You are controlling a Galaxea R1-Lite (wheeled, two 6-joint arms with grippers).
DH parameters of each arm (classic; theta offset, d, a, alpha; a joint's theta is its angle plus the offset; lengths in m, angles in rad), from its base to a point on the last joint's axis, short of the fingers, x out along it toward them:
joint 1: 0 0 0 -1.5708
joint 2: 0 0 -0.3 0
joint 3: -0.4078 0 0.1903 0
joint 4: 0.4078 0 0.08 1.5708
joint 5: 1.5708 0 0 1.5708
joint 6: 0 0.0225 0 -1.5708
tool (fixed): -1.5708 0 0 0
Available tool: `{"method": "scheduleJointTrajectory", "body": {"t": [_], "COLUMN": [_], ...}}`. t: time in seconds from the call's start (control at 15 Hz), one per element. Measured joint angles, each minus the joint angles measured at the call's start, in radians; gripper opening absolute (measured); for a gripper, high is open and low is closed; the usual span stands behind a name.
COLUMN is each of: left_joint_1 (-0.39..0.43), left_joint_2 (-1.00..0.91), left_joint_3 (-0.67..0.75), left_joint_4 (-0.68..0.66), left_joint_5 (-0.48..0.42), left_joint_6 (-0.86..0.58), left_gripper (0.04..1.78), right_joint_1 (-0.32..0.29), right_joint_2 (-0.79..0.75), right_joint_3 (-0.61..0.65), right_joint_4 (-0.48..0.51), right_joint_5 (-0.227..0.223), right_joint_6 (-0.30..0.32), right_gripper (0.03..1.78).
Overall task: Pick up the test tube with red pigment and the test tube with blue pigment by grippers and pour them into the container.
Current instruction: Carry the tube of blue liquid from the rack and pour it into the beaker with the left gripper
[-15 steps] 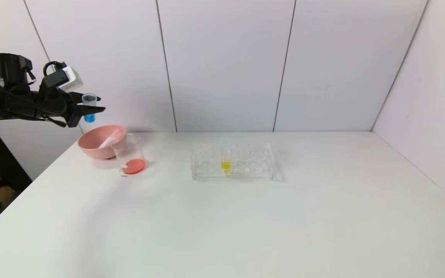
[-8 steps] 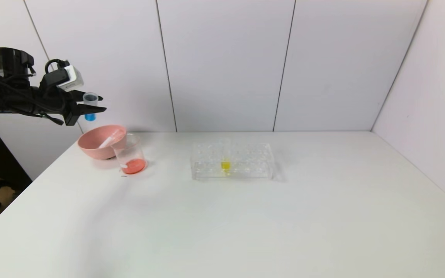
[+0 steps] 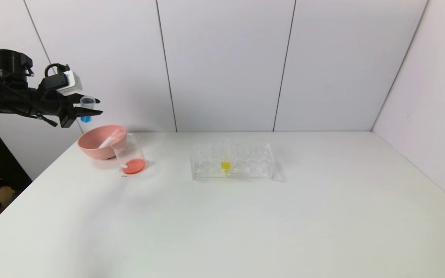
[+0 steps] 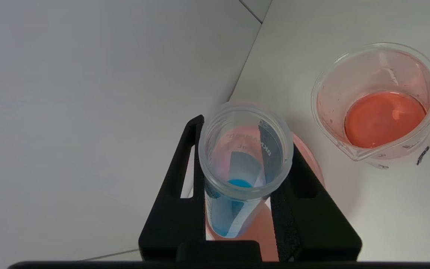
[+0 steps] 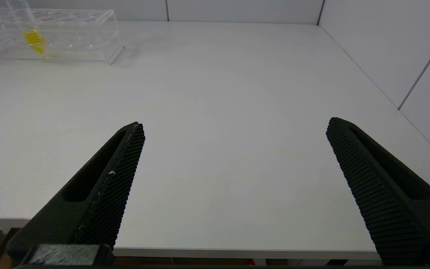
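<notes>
My left gripper (image 3: 88,112) hangs in the air above the pink bowl (image 3: 98,143) at the table's far left, shut on the test tube with blue pigment (image 3: 87,103). The tube (image 4: 245,149) stands upright between the fingers, with blue liquid at its bottom. The container (image 3: 130,156), a clear beaker, stands next to the bowl and holds orange-red liquid (image 4: 383,119). No tube with red pigment in it shows; a clear, empty-looking tube (image 3: 108,139) lies in the bowl. My right gripper (image 5: 235,127) is open over the table's front edge, out of the head view.
A clear tube rack (image 3: 232,160) stands mid-table with a yellow-liquid tube (image 3: 225,164) in it; the rack (image 5: 50,35) also shows in the right wrist view. White wall panels close the back and the right side. The table's left edge runs just beside the bowl.
My left gripper, with the blue tube still in it, has shifted slightly to the left and stays above the bowl. Nothing on the table has moved.
</notes>
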Motion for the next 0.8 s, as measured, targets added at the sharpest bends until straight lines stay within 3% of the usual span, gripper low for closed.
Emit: {"method": "scheduleJointTrajectory", "body": {"t": [0.4, 0.8], "left_joint_1": [0.003, 0.038], "left_joint_2": [-0.019, -0.034], "left_joint_3": [-0.005, -0.017], "left_joint_4": [0.073, 0.148], "left_joint_5": [0.048, 0.036], "left_joint_6": [0.019, 0.154], "left_gripper": [0.5, 0.5], "right_joint_1": [0.0, 0.0], "right_joint_2": [0.0, 0.0], "right_joint_3": [0.0, 0.0], "right_joint_4": [0.0, 0.0], "right_joint_5": [0.0, 0.0], "right_joint_6": [0.0, 0.0], "right_gripper": [1.78, 1.78]}}
